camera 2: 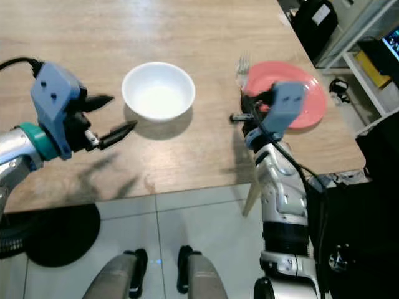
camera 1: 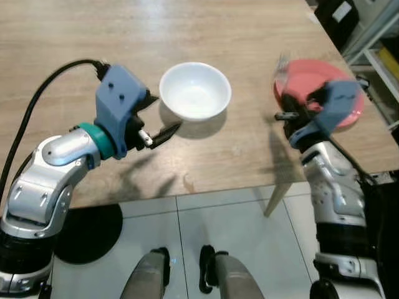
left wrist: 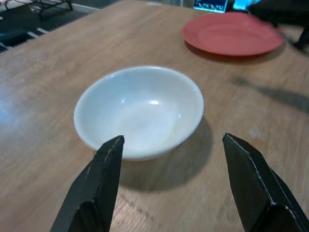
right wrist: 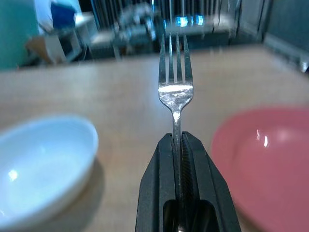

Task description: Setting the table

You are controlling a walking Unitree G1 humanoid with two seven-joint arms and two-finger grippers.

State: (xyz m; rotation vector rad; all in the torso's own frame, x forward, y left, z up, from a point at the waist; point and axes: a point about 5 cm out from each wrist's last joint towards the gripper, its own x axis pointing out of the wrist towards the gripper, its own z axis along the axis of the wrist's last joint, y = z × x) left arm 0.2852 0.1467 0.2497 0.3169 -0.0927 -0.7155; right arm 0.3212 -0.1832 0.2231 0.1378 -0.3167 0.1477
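A white bowl (camera 1: 195, 90) sits empty on the wooden table (camera 1: 93, 37), near the front edge. My left gripper (camera 2: 123, 112) hovers open just short of the bowl's near-left side, one finger (left wrist: 104, 179) on each side of its line. To the right lies a red plate (camera 2: 308, 99), also empty. My right gripper (right wrist: 176, 140) is shut on the handle of a silver fork (right wrist: 175, 92). The fork (camera 2: 242, 65) points away from me, tines over the plate's left rim, between bowl and plate.
The table's front edge runs beneath my arms, with a wooden leg (camera 1: 277, 196) below on the right. Grey floor tiles and a black round base (camera 1: 87, 233) lie beneath. A black bag (camera 2: 315, 22) and shelving (camera 2: 374, 62) stand past the table's right end.
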